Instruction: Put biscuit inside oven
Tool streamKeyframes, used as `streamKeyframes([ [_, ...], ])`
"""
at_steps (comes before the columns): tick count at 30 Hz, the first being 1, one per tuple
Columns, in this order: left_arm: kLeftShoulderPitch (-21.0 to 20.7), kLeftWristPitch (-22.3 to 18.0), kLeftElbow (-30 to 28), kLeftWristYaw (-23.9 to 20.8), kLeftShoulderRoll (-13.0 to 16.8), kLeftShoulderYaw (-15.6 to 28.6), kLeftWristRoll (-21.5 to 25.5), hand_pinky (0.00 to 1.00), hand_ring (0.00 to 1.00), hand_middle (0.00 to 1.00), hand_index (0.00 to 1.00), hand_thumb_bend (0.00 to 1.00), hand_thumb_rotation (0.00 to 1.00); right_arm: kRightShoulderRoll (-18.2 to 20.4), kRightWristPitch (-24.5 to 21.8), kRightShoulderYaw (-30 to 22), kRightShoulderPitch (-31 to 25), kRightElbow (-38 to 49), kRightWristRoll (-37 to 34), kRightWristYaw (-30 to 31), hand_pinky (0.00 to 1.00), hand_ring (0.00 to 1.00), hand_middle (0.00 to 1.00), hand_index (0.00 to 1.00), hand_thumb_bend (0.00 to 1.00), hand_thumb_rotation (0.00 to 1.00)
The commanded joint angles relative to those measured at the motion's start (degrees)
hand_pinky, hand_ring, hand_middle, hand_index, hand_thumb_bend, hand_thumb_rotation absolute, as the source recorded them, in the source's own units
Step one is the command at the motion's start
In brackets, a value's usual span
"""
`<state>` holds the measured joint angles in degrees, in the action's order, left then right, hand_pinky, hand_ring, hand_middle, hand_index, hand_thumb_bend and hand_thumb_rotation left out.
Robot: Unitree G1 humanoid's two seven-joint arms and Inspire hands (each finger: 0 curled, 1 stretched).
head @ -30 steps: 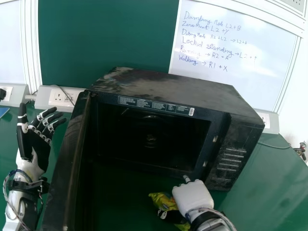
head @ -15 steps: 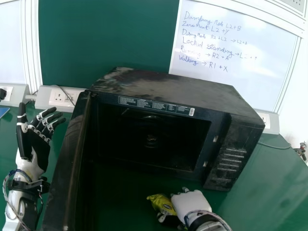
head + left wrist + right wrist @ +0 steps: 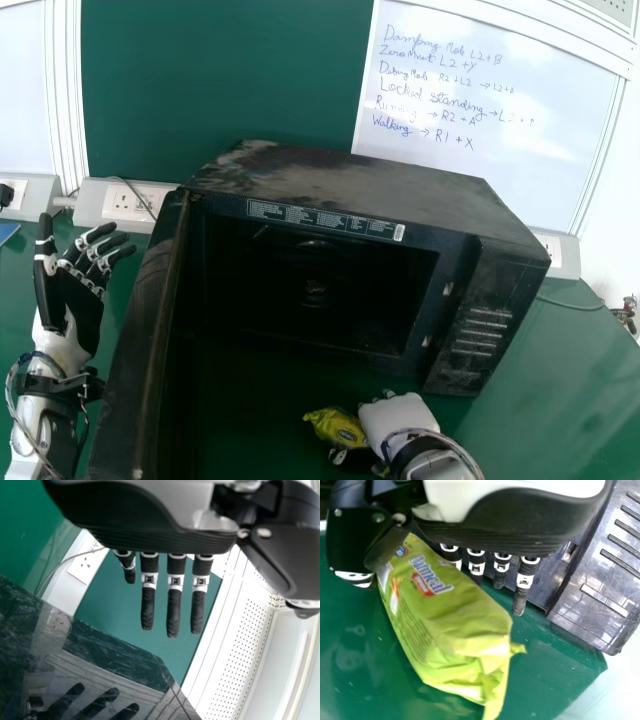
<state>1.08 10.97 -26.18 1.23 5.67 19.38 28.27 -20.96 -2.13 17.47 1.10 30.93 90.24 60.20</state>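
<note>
The fingers (image 3: 522,580) of the right hand (image 3: 400,420) are behind the biscuit packet (image 3: 445,620), with the thumb on its opposite face; the packet is between them. Grip firmness cannot be determined. The packet is in front of the oven (image 3: 350,185), outside the chamber, on the desk (image 3: 560,370). Compared with the first head view, the right hand has drawn back from the oven's lower front edge toward the robot, and the packet's free end has shifted slightly left. This appears to provide clearance for lifting and aligning; insertion remains to be done. In the head view, the free end points left and slightly toward the oven; the long axis slants down to the right, more across the opening than into it. The door (image 3: 150,300) is open. The left hand (image 3: 85,300) idles beyond it, fingers extended.
</note>
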Motion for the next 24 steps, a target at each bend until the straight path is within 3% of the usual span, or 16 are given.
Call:
streamKeyframes([
  [1,-0.8,0.0,0.0,0.1,0.5,0.0,-0.1,0.67,0.64,0.63,0.63,0.92,0.48,-1.4,1.0,0.7,0.1,-2.3,1.1,3.7,0.79,0.89,0.93,0.88,0.79,0.23],
  [9,-1.0,0.5,-0.3,-0.3,0.4,-0.1,0.3,0.66,0.63,0.62,0.62,0.91,0.48,-3.2,2.6,1.2,1.0,-2.5,0.2,5.1,0.81,0.89,0.92,0.88,0.8,0.27],
  [13,-0.9,0.6,-0.5,-0.3,0.5,-0.2,0.1,0.66,0.63,0.62,0.63,0.91,0.48,-3.1,2.5,1.2,1.0,-2.8,0.1,5.3,0.84,0.91,0.94,0.88,0.81,0.24],
  [24,-0.8,0.6,-0.3,-0.4,0.4,0.2,0.5,0.66,0.63,0.62,0.63,0.92,0.48,-3.0,2.2,1.8,1.2,-4.0,1.1,5.0,0.91,0.95,0.96,0.91,0.8,0.3],
])
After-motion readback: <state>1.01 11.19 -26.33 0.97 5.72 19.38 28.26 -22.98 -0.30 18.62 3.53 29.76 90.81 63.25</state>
